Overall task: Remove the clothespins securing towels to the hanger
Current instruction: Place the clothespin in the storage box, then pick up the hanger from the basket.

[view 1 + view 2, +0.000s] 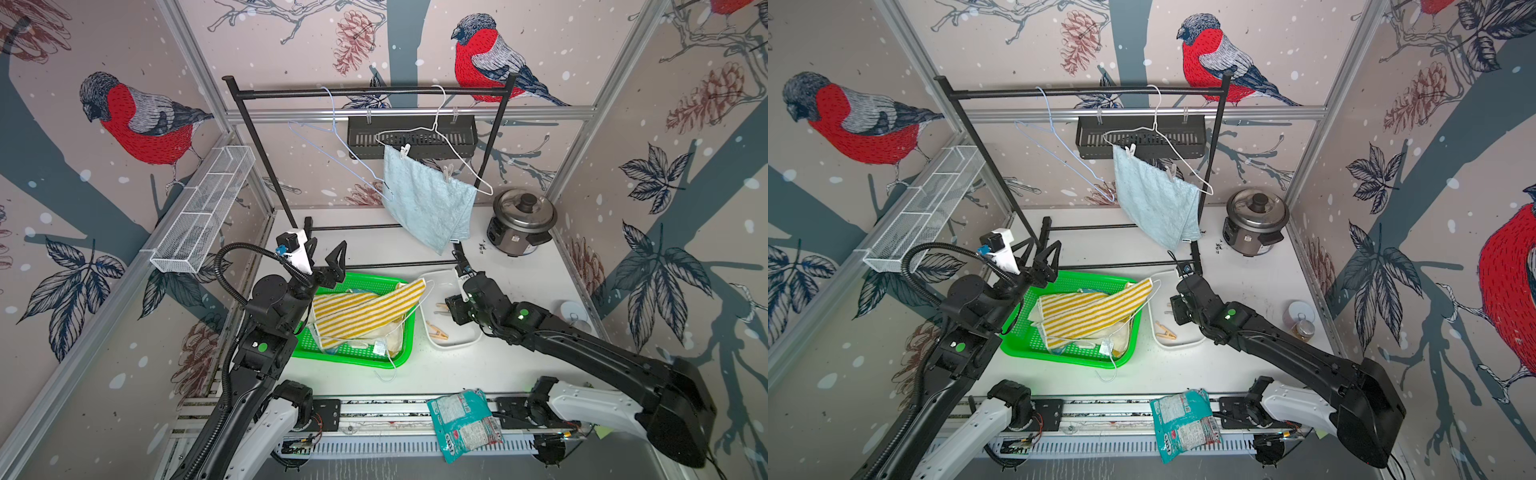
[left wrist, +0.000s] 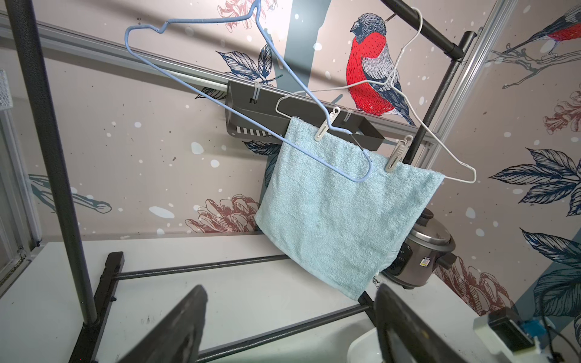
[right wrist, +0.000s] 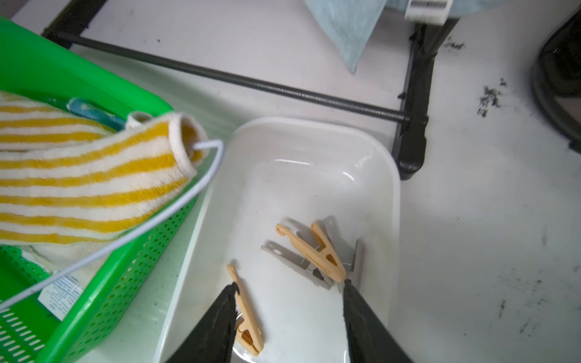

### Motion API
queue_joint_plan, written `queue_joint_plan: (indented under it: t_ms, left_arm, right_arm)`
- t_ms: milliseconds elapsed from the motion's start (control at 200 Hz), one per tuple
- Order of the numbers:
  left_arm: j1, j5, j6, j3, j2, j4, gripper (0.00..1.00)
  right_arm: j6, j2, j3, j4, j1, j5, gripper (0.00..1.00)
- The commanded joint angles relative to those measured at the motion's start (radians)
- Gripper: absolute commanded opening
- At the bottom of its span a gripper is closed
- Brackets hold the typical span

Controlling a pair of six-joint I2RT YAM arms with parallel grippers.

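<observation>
Where two pale clothespins (image 2: pixel 327 124) grip it, light-blue terry towel (image 2: pixel 339 213), slanted

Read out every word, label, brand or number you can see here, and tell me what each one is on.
No text here can be read with certainty.
Snack packet: coloured print, too blurred to read.
Rice cooker: small sticker on its side, too small to read.
Light-blue towel: white tag with a barcode, digits unreadable.
Green basket: a cloth's care label with blue print, blurred.
</observation>
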Motion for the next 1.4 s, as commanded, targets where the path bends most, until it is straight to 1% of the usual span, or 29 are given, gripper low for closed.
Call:
queue_joint_plan:
  t_ms: [0, 85, 210, 230, 300, 355, 450, 495, 550, 640, 740, 840, 906, 956, 1171, 1241, 1346, 1396]
  left_arm:
    - [0.000, -0.030, -0.005, 0.010, 0.004, 0.013, 0.83]
    - [-0.001, -0.059, -0.016, 0.006, 0.005, 0.014, 0.83]
    - [-0.001, -0.139, -0.037, -0.016, -0.007, 0.013, 0.83]
    - [-0.001, -0.159, -0.044, -0.020, -0.011, 0.010, 0.83]
    - [-0.001, -0.236, -0.080, -0.033, -0.024, -0.009, 0.83]
    - [0.000, -0.287, -0.102, -0.044, -0.036, -0.025, 0.85]
    - [0.000, -0.336, -0.111, -0.057, -0.052, -0.046, 0.86]
    - [0.001, -0.349, -0.112, -0.064, -0.055, -0.050, 0.87]
    - [0.001, -0.360, -0.111, -0.069, -0.059, -0.048, 0.88]
    - [0.005, -0.363, -0.107, -0.073, -0.056, -0.047, 0.88]
    - [0.008, -0.364, -0.102, -0.075, -0.055, -0.050, 0.89]
    - [0.012, -0.364, -0.101, -0.077, -0.058, -0.053, 0.89]
    - [0.015, -0.363, -0.101, -0.078, -0.061, -0.057, 0.89]
    - [0.015, -0.363, -0.101, -0.078, -0.064, -0.061, 0.89]
    - [0.024, -0.366, -0.096, -0.086, -0.088, -0.080, 0.89]
    - [0.028, -0.368, -0.096, -0.088, -0.096, -0.084, 0.90]
    - [0.032, -0.368, -0.090, -0.085, -0.106, -0.094, 0.90]
    - [0.036, -0.369, -0.090, -0.084, -0.110, -0.097, 0.90]
  right_arm:
    - [-0.136, -0.041, 0.057, -0.007, 0.006, -0.021, 0.58]
    - [-0.272, -0.075, 0.082, 0.043, 0.034, -0.062, 0.58]
    - [-0.497, -0.095, 0.082, 0.143, 0.122, -0.105, 0.67]
    - [-0.551, -0.092, 0.083, 0.155, 0.139, -0.104, 0.69]
    - [-0.712, -0.064, 0.086, 0.181, 0.206, -0.105, 0.71]
    - [-0.851, -0.032, 0.096, 0.175, 0.261, -0.118, 0.72]
    - [-1.090, 0.025, 0.093, 0.158, 0.356, -0.122, 0.73]
    - [-1.169, 0.051, 0.084, 0.171, 0.394, -0.109, 0.74]
    - [-1.231, 0.091, 0.086, 0.177, 0.424, -0.092, 0.75]
    - [-1.276, 0.160, 0.115, 0.174, 0.450, -0.049, 0.74]
    - [-1.319, 0.263, 0.147, 0.169, 0.462, -0.028, 0.71]
    - [-1.341, 0.348, 0.165, 0.198, 0.471, 0.012, 0.64]
    - [-1.354, 0.395, 0.180, 0.206, 0.468, 0.011, 0.62]
    - [-1.367, 0.423, 0.183, 0.218, 0.469, 0.016, 0.62]
    - [-1.368, 0.503, 0.189, 0.282, 0.454, 0.017, 0.56]
    - [-1.364, 0.520, 0.186, 0.302, 0.453, 0.022, 0.51]
    - [-1.354, 0.536, 0.178, 0.331, 0.455, 0.031, 0.42]
    - [-1.352, 0.537, 0.173, 0.341, 0.452, 0.034, 0.35]
